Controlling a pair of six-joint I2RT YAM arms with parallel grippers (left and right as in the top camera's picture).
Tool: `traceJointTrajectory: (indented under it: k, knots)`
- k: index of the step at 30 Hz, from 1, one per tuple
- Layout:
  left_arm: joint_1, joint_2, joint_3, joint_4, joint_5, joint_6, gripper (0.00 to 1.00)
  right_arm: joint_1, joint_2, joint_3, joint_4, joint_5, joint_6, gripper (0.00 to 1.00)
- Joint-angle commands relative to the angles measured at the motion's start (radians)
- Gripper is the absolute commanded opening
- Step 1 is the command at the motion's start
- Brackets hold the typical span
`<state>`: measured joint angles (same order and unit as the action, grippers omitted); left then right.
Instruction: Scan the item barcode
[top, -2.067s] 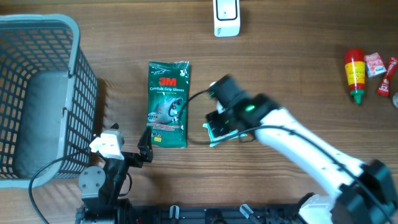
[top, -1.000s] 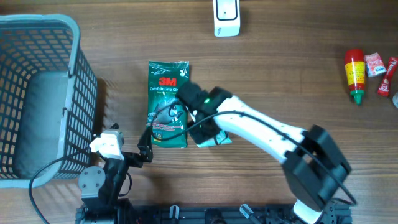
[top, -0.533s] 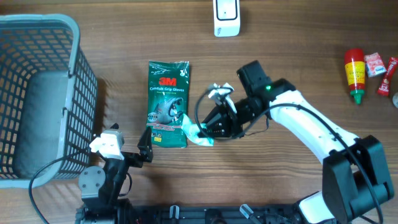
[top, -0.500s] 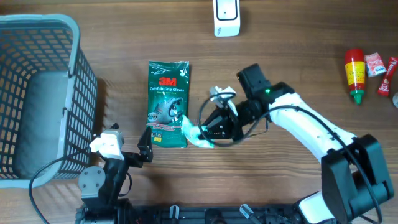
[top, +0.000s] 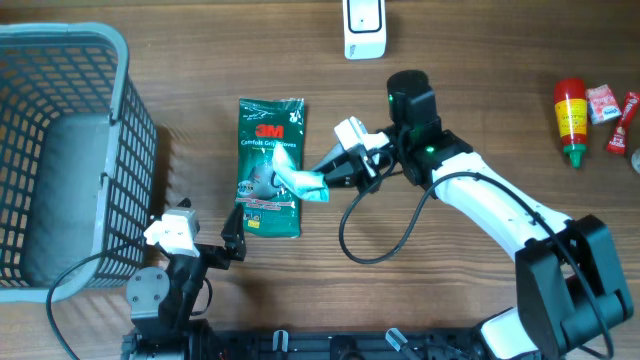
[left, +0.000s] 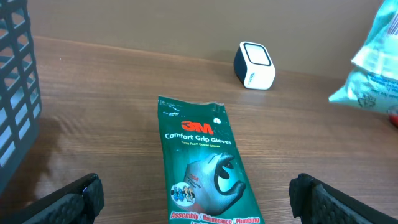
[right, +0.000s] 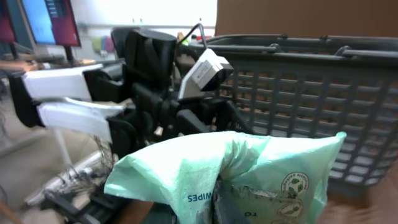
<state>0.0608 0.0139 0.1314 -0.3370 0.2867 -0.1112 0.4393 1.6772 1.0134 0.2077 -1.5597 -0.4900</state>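
- The right arm reaches from the near right corner across the counter (top: 470, 60), its wrist bent so the right hand (top: 330, 177) points left toward the basket (top: 128, 120).
- The right hand is pinched nearly closed on one end of the wipes pack (top: 303, 184) and holds it up off the counter.
- The left arm is folded low at the near left edge. The left hand (left: 198, 198) is spread wide and has hold of nothing; its two fingers (left: 81, 194) stand well apart, just left of the gloves pack (left: 208, 165).
- Count: one wipes pack, one gloves pack, one white scanner (top: 363, 25), one grey basket, one red bottle (top: 570, 118) and two small red packets (top: 602, 102) at the far right.
- The wipes pack's long axis runs roughly left to right. Its free end points left and hangs over the right edge of the gloves pack, well short of the scanner.
- In the right wrist view the wipes pack (right: 236, 168) fills the lower frame, crumpled, with the word "WIPES" showing.
- The gloves pack lies flat, its long axis running near to far and its logo end away from the robot.
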Motion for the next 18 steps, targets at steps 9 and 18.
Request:
traceJointTrajectory:
  k: [9, 18]
  knots:
    - [-0.005, -0.007, -0.003, 0.002, 0.012, -0.006, 1.00, 0.041, -0.130, 0.009, 0.443, -0.063, -0.063, 0.05]
    - [-0.005, -0.007, -0.003, 0.002, 0.012, -0.006, 1.00, 0.034, -0.130, 0.009, 0.600, -0.063, -0.746, 0.04]
